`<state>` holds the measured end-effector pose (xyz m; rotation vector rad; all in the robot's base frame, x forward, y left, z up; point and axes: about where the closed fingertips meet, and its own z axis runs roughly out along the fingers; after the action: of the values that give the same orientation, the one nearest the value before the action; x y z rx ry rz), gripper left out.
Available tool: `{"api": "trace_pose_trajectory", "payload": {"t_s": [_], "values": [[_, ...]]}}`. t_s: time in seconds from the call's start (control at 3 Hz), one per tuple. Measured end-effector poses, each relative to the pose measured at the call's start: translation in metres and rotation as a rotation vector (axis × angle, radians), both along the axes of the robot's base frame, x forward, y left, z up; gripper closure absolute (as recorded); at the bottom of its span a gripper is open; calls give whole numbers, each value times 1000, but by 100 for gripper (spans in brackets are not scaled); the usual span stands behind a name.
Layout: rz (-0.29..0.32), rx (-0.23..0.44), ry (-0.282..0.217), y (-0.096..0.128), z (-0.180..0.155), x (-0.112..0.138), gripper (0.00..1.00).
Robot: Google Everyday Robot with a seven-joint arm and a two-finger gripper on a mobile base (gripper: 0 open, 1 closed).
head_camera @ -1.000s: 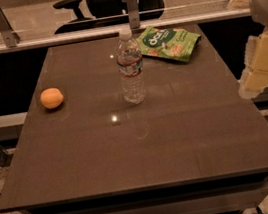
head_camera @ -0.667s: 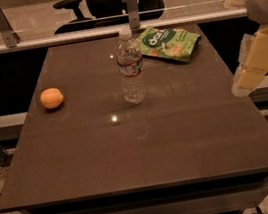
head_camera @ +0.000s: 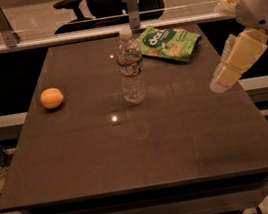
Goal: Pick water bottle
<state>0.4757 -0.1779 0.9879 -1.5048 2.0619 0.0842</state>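
Note:
The water bottle (head_camera: 130, 67) is clear plastic with a white cap and a label band. It stands upright near the middle of the back half of the dark table (head_camera: 140, 143). My gripper (head_camera: 221, 81) hangs above the table's right edge, well to the right of the bottle and apart from it. It holds nothing that I can see.
An orange (head_camera: 51, 97) lies on the left side of the table. A green snack bag (head_camera: 169, 42) lies at the back right, behind the bottle. A railing and office chairs stand behind the table.
My gripper has moved left and a little down, closer to the table's right edge. The bottle, orange and bag have not moved.

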Motion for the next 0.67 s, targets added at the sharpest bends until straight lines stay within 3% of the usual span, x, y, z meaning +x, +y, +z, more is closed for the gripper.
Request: {"api": "trace_pose_trajectory", "payload": {"t_s": [0.67], "values": [[14,246,0,15,-19,28,0]]}}
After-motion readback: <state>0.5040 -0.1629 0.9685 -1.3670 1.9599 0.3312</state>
